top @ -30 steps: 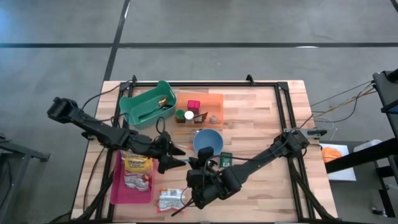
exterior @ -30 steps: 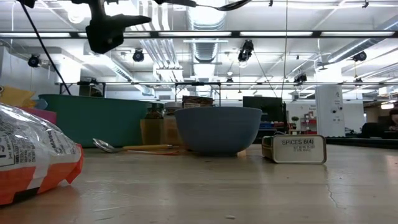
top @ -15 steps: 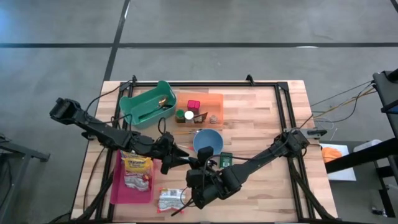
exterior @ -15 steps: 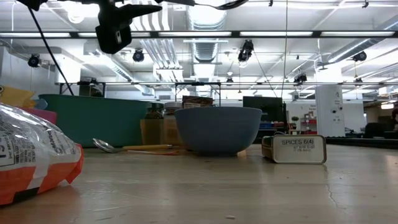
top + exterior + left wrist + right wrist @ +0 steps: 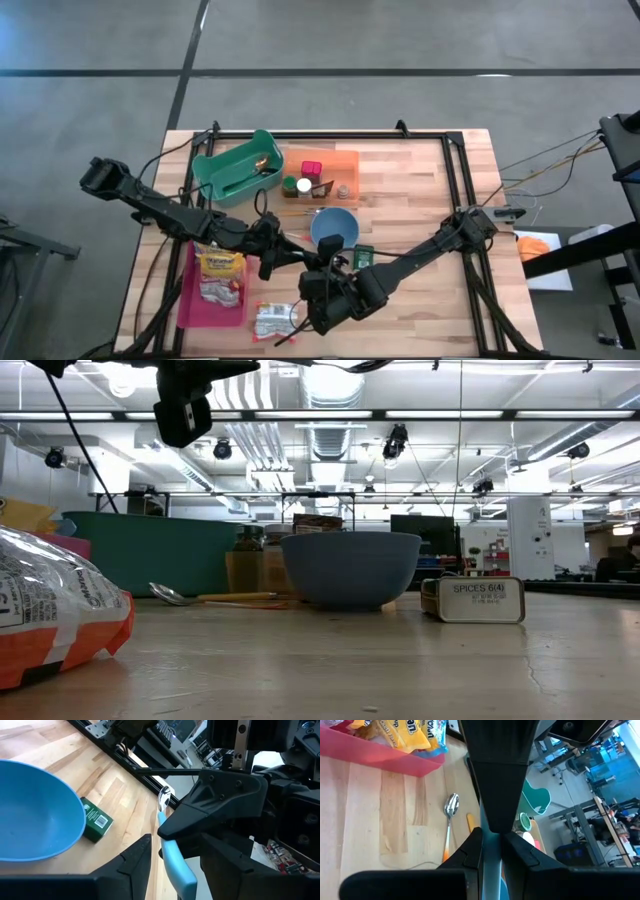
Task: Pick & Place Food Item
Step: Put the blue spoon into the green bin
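Butcher-block table [image 5: 420, 170], lab floor around. Overhead, grippers meet over table middle in dark tangle; fingertips hard to make out there. Right gripper [image 5: 490, 840] pinches blue-handled spoon [image 5: 172, 860], handle end cut off by frame edge. Left gripper [image 5: 292, 256] flanks that handle, fingers partly spread, contact not visible; a second ago they stood far wider. Snack bags [image 5: 218, 275] lie untouched in pink tray [image 5: 190, 300]; packet [image 5: 272, 320] at front edge, partly under right arm.

Pincer [image 5: 490, 851] clamping pale-blue handle [image 5: 491, 865], spoon [image 5: 450, 816], pink tray [image 5: 380, 755]
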Motion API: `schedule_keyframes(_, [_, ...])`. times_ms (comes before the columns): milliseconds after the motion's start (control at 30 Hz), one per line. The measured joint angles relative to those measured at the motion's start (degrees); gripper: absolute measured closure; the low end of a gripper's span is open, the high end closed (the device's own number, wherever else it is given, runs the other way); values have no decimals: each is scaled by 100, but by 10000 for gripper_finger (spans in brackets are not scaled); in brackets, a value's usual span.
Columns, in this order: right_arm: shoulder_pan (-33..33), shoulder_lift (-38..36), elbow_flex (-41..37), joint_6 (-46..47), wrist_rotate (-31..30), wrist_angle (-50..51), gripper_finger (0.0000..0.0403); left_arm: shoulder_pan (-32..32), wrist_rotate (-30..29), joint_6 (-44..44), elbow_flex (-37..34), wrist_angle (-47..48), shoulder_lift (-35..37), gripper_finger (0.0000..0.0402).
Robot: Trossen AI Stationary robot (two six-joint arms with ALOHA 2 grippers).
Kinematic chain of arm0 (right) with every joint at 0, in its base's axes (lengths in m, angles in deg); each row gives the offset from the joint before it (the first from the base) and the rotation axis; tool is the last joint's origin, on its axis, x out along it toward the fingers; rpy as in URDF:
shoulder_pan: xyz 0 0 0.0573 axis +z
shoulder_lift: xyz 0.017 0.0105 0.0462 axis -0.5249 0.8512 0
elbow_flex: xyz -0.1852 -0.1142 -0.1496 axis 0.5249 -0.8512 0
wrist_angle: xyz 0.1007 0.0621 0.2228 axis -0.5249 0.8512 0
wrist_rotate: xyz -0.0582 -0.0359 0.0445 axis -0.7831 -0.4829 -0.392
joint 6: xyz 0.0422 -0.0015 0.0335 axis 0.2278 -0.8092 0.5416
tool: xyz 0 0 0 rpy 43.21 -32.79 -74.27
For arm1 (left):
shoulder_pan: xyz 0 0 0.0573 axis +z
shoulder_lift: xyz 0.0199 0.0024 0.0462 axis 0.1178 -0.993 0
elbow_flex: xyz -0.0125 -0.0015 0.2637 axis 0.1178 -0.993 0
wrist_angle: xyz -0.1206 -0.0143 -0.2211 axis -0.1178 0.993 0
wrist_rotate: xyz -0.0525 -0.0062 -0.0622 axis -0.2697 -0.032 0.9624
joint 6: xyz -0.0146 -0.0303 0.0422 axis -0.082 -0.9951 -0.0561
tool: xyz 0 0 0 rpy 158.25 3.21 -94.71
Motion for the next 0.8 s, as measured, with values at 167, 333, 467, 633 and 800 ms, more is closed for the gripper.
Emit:
schedule_keyframes(167, [-16,0,0,-3,0,-4,368,0,2,116,0,2,0,237])
schedule_keyframes(333, [-50,0,0,-70,-4,-86,368,0,2,140,0,33,0,237])
schedule_keyframes(467, [-59,0,0,-272,-7,-229,368,0,4,153,0,52,0,241])
schedule_keyframes(633, [-60,0,0,-343,-2,-283,368,-2,22,203,2,45,0,286])
schedule_keyframes(800, [-52,0,0,-358,-4,-267,368,-2,26,269,2,72,0,351])
